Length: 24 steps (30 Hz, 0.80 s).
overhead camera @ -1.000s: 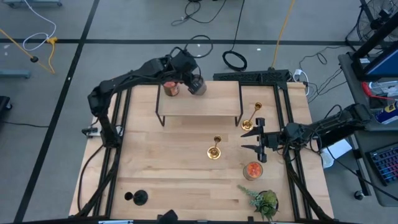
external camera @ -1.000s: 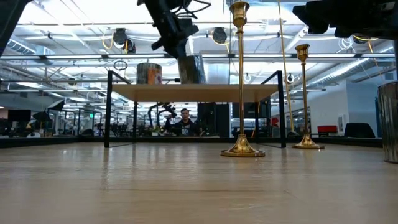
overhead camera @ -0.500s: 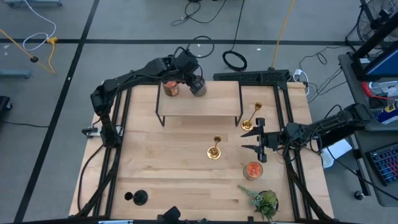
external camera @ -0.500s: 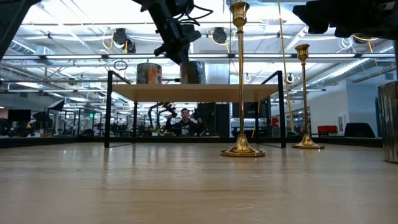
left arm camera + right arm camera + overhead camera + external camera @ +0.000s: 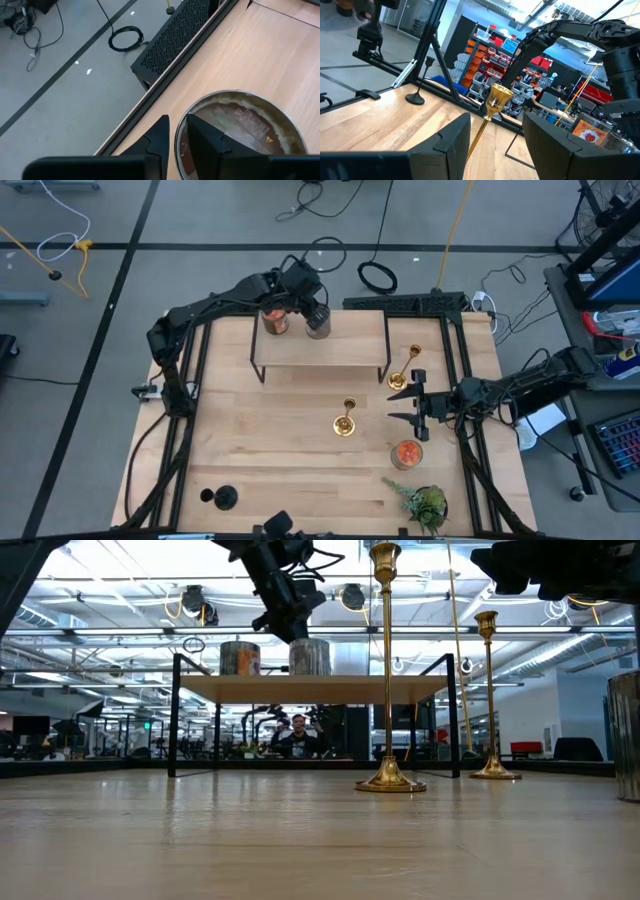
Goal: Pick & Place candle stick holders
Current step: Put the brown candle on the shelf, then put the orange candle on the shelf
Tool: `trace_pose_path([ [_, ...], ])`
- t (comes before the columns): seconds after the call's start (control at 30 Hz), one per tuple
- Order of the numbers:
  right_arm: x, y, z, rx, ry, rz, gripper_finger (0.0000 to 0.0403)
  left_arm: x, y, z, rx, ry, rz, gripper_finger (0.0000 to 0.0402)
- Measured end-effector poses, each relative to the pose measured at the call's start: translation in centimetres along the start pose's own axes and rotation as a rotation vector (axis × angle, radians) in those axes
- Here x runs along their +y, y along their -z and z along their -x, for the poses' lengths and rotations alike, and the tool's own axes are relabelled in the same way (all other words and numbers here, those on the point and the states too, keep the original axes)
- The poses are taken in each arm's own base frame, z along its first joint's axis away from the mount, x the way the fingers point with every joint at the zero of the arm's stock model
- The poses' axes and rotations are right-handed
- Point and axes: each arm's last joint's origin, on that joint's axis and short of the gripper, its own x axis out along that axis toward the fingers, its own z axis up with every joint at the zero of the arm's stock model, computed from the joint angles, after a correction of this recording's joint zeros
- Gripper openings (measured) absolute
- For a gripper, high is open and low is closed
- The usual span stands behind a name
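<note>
1. Candle stick holders: I see one gold candle stick holder (image 5: 346, 419) near the middle of the desk (image 5: 290, 450), a second gold candle stick holder (image 5: 405, 370) toward the right edge, and a black candle stick holder (image 5: 219, 498) at the front-left corner.
2. My right gripper (image 5: 409, 404) hovers between the two gold ones, fingers spread wide and holding nothing — through its wrist camera the cup of a gold holder (image 5: 499, 96) shows in the gap, still apart from the fingers.
3. My left gripper (image 5: 314, 317) is at the back of the desk over the raised shelf (image 5: 320, 348), fingers narrow, opening to let go of the rim of the silver-grey jar (image 5: 240, 132) that stands on the shelf top.
4. Beside that jar on the shelf stands a glass jar (image 5: 274, 322) with orange filling.
5. Another orange-filled jar (image 5: 406, 453) sits just in front of the right gripper, and a small plant (image 5: 423, 502) lies at the front-right corner — both near the right arm.
</note>
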Motion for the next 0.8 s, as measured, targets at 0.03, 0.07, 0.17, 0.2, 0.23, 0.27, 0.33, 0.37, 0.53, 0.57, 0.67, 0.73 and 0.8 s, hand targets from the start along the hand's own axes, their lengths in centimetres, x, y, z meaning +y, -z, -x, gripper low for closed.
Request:
trace_pose_path([
  [0.03,0.0,0.0,0.0,0.000,0.000,0.000,0.0178,0.0,0.0,0.1,-0.002,0.001,-0.001,0.0077],
  [0.07,0.0,0.0,0.0,0.000,0.000,0.000,0.0178,-0.1,-0.1,0.3,-0.007,0.003,-0.006,0.0080],
  [0.17,0.0,0.0,0.0,0.000,0.000,-0.005,0.0178,0.1,-0.3,1.6,-0.033,0.005,-0.008,0.0087],
  [0.2,0.0,0.0,0.0,0.000,0.000,-0.019,0.0178,0.2,-0.3,2.0,-0.044,0.007,-0.007,0.0089],
  [0.23,0.0,0.0,0.0,0.000,0.000,-0.042,0.0178,0.2,-0.4,2.5,-0.056,0.009,-0.006,0.0091],
  [0.27,0.0,0.0,0.0,0.000,0.000,-0.070,0.0178,0.3,-0.5,3.0,-0.066,0.009,-0.004,0.0093],
  [0.33,0.0,0.0,0.0,0.000,0.001,-0.128,0.0178,0.4,-0.6,4.0,-0.086,0.013,-0.001,0.0100],
  [0.37,0.0,0.0,0.0,0.000,0.001,-0.155,0.0178,0.4,-0.6,4.7,-0.101,0.016,-0.001,0.0103],
  [0.53,0.0,0.0,0.0,0.001,0.001,-0.210,0.0178,0.0,-0.7,9.0,-0.190,0.049,-0.026,0.0107],
  [0.57,0.0,0.0,0.0,0.002,0.004,-0.223,0.0178,-0.2,-0.6,9.9,-0.208,0.058,-0.041,0.0106],
  [0.67,0.0,0.1,-0.1,0.022,-0.002,-0.247,0.0178,-0.7,-0.2,13.1,-0.263,0.094,-0.057,0.0102],
  [0.73,-0.2,-0.6,-0.5,0.063,-0.014,-0.258,0.0178,-1.1,0.4,15.2,-0.288,0.121,-0.084,0.0098],
  [0.8,-0.7,-1.6,-1.1,0.134,-0.018,-0.272,0.0178,-1.4,1.1,17.0,-0.294,0.142,-0.137,0.0095],
])
